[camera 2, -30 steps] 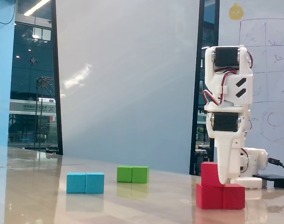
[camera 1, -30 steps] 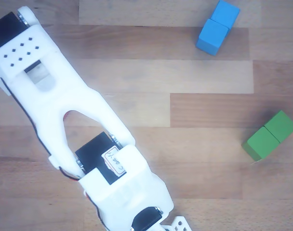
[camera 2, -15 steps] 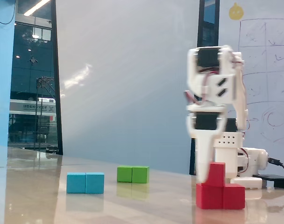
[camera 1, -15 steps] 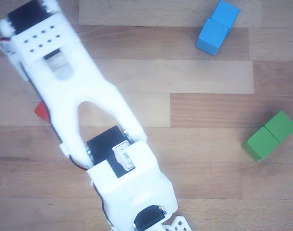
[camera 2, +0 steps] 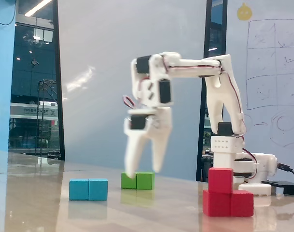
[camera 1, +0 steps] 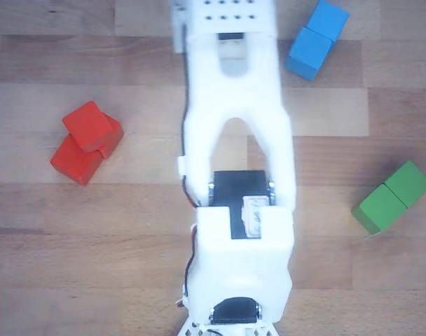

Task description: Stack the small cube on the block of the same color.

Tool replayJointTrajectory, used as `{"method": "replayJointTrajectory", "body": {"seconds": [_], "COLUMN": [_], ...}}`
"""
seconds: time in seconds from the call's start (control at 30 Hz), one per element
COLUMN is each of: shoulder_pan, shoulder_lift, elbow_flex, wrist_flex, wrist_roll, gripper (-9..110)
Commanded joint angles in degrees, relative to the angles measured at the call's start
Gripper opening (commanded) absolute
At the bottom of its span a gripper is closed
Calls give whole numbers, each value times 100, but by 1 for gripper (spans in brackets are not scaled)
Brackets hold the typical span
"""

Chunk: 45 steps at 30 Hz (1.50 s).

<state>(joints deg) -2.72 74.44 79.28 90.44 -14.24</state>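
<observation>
The small red-orange cube (camera 2: 220, 179) rests on the left half of the red-orange block (camera 2: 228, 203) at the right of the fixed view. From above, the small cube (camera 1: 90, 124) lies skewed on the block (camera 1: 78, 157). My gripper (camera 2: 143, 170) hangs open and blurred well to the left of the stack, in front of the green block (camera 2: 137, 181), with nothing between its fingers. In the other view the white arm (camera 1: 234, 140) runs up the middle and covers the fingers.
A blue oblong block (camera 2: 88, 189) lies left of the green one; from above the blue block (camera 1: 317, 38) is top right and the green block (camera 1: 392, 196) at the right. The arm's base (camera 2: 231, 159) stands behind the red stack.
The gripper has come off the red stack and swung away, leftward in the fixed view and rightward from above. The small cube stays on the block.
</observation>
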Motion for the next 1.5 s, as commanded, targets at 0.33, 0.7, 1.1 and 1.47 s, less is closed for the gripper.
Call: {"method": "replayJointTrajectory", "body": {"seconds": [0.33, 0.7, 1.1, 1.47], "shoulder_pan": [686, 668, 615, 255], "shoulder_lift": [2909, 4711, 6469, 8622], "elbow_flex": [1617, 4148, 6504, 8306], "wrist_flex": [-1310, -2180, -2540, -3015], "wrist_roll": [246, 475, 510, 519], "gripper": [22, 2, 0, 0]}}
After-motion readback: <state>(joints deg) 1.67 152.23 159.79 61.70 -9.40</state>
